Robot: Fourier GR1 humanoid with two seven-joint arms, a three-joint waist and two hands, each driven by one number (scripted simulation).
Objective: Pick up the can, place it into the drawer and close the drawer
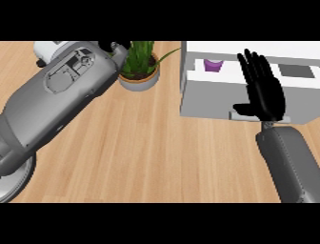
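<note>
Can (pixel 213 65) stands upright inside drawer (pixel 198 102); right robot hand (pixel 263 93) spread flat.

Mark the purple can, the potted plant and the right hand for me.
Purple can (pixel 213 65), head view: on its side wall, inside the white drawer unit.
Potted plant (pixel 139 80), head view: on the pot's rim.
Right hand (pixel 265 95), head view: on the palm, fingers straight over the drawer unit.
</note>
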